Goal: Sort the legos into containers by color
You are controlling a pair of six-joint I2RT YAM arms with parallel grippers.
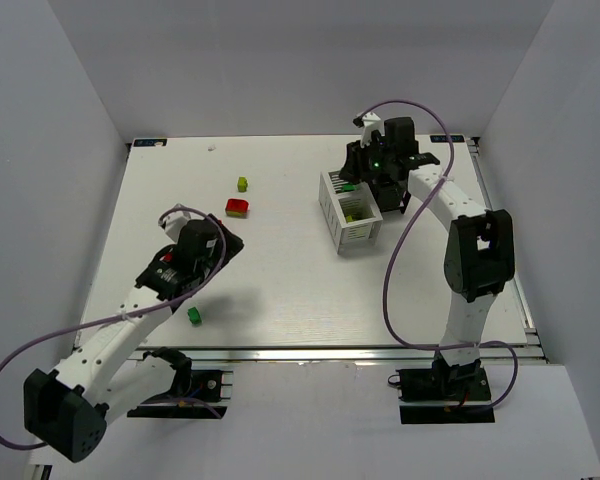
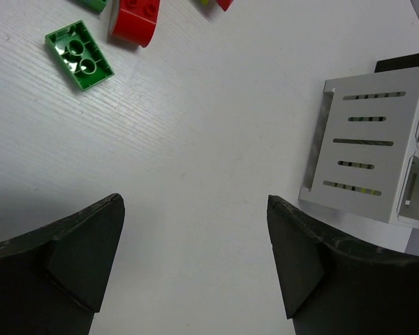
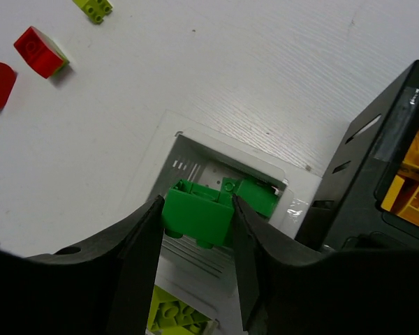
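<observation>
Pinching one green brick (image 3: 195, 220), its long side running finger to finger, the right claw (image 3: 196, 202) hung over one white bin (image 3: 188, 146) beside one black bin (image 3: 349, 174). The left claw (image 2: 195, 251) was spread wide above the bench (image 2: 195, 139).

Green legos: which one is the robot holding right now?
The green brick pinched in the right gripper, over the white bin, while another green brick lies loose on the table, untouched.

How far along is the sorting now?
Done: green pieces and lime pieces sit in separate compartments of the white bin, orange pieces in the black bin. In hand: the right gripper holds a green brick above the green compartment. Remaining, at least: a lime brick, a red brick and a loose green brick; the left gripper is open.
</observation>
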